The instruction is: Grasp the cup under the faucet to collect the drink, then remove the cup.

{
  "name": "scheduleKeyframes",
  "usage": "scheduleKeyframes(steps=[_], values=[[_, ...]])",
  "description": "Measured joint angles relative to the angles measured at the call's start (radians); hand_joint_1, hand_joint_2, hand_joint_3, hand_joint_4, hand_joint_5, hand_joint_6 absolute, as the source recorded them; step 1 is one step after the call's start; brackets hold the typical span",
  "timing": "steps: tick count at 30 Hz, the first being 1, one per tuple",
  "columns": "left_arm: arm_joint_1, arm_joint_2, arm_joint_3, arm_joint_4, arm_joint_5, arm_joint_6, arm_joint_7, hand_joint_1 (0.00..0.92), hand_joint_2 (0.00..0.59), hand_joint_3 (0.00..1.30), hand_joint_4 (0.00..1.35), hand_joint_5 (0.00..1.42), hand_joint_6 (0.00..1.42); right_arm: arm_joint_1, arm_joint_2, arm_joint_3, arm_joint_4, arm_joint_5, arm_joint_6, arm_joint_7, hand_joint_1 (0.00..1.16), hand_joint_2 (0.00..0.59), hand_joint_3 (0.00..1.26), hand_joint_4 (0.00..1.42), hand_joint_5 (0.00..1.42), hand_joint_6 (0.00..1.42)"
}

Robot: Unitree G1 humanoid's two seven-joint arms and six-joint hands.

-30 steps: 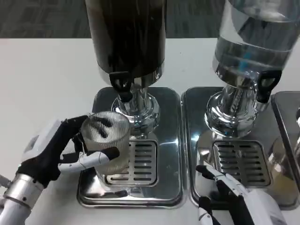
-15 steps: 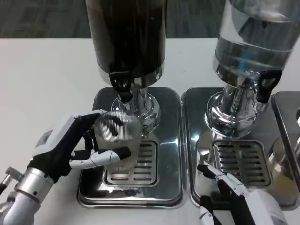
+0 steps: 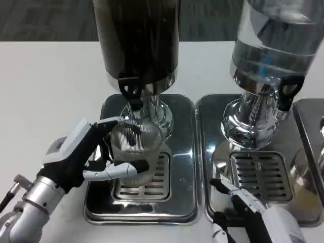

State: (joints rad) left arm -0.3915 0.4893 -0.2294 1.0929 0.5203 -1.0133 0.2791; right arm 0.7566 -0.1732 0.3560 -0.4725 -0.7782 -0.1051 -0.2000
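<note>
A clear ribbed cup (image 3: 135,144) stands over the drip grille (image 3: 152,177) of the left dispenser, just below its black faucet (image 3: 131,93). My left hand (image 3: 83,154) grips the cup from the left, thumb across its front and fingers behind it. The dark drink tank (image 3: 136,35) rises above the faucet. My right hand (image 3: 253,215) sits low at the front right, by the second dispenser's tray, fingers spread and holding nothing.
A second dispenser with a clear tank (image 3: 276,40) and its own faucet (image 3: 286,91) stands on the right over a steel tray (image 3: 212,152). The left steel tray (image 3: 106,202) edges the white table (image 3: 45,91), which lies bare to the left.
My left hand has carried the cup to the right, from the tray's left side to beneath the black faucet. The right hand has barely shifted.
</note>
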Motion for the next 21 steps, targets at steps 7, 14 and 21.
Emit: scheduleKeyframes(steps=[7,14,21], values=[[0.000,0.007,-0.012,-0.003,0.000,0.006,0.002,0.317,0.035,0.47,0.54,0.76,0.89,0.004,0.000,0.003,0.000,0.000,0.000,0.000,0.36,0.558,0.20,0.19,0.14,0.20],[0.000,0.012,-0.019,-0.006,0.000,0.016,0.002,0.242,0.000,0.38,0.42,0.66,0.77,0.004,0.000,0.003,0.000,0.001,0.000,0.000,0.36,0.558,0.20,0.20,0.15,0.20],[0.000,0.018,-0.021,-0.012,0.000,0.019,-0.006,0.219,0.000,0.35,0.40,0.63,0.71,-0.001,0.000,0.003,0.000,0.002,0.000,0.000,0.35,0.560,0.20,0.20,0.16,0.21]])
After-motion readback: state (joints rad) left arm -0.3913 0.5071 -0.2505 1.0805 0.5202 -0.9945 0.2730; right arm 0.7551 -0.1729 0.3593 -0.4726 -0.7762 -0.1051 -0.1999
